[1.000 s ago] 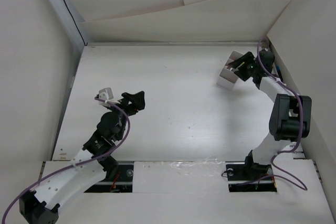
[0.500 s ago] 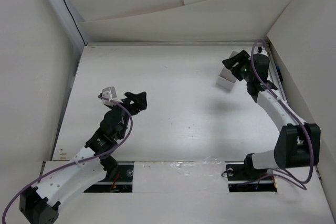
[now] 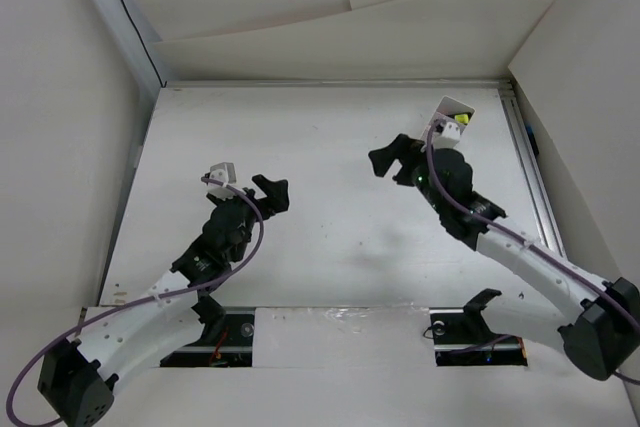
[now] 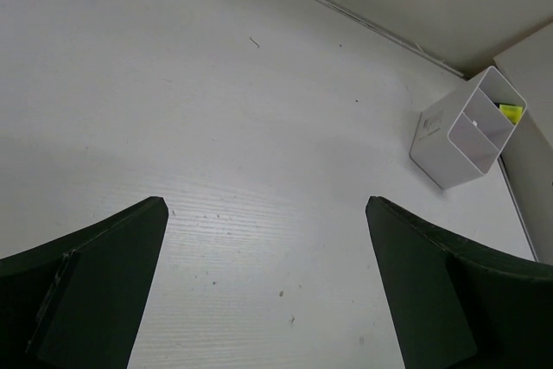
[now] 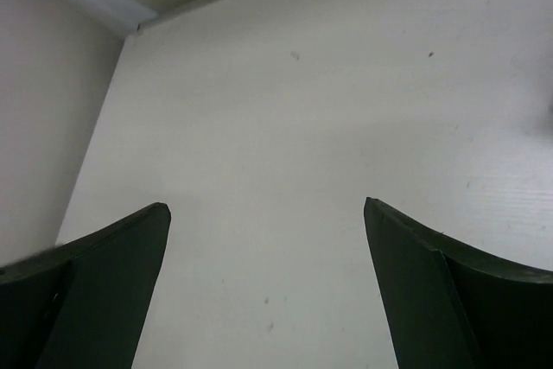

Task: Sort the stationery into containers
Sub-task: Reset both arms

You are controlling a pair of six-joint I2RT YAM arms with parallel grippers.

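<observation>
Standing upright at the far right, yellow marker (image 4: 511, 112) inside, the container (image 4: 449, 151) lies much nearer the right gripper (image 3: 388, 154) than the left gripper (image 3: 272, 187); both gape wide, empty.

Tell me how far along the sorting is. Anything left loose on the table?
Done: the white divided plastic container stands by the far right edge with a yellow marker tip showing in one compartment; its other contents are hidden. In hand: nothing; the left end effector and right end effector are open and empty. Left: no loose markers show on the white table, so sorting looks finished.
</observation>
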